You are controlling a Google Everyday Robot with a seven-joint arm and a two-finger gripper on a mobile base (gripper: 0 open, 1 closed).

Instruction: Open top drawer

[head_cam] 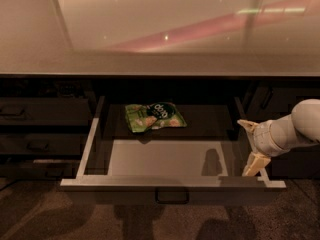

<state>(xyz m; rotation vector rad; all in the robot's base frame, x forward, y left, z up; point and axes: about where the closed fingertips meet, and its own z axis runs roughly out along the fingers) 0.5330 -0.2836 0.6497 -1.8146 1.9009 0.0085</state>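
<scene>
The top drawer (170, 184) stands pulled far out below the counter, its flat grey tray (165, 159) exposed and its small loop handle (171, 196) at the centre of the front. A green snack bag (154, 116) lies at the back of the tray. My gripper (250, 145) is at the drawer's right side wall, near the front corner, on a white arm coming in from the right. It is open, with one pale finger (246, 124) pointing back and the other (253, 164) pointing down at the rail. I cannot tell whether they touch the wall.
A glossy beige countertop (160, 29) overhangs the drawers. Narrower dark drawer fronts (40, 111) stack at the left, all closed. More dark cabinet front (285, 96) sits behind my arm at the right. Brown carpet (50, 219) lies below.
</scene>
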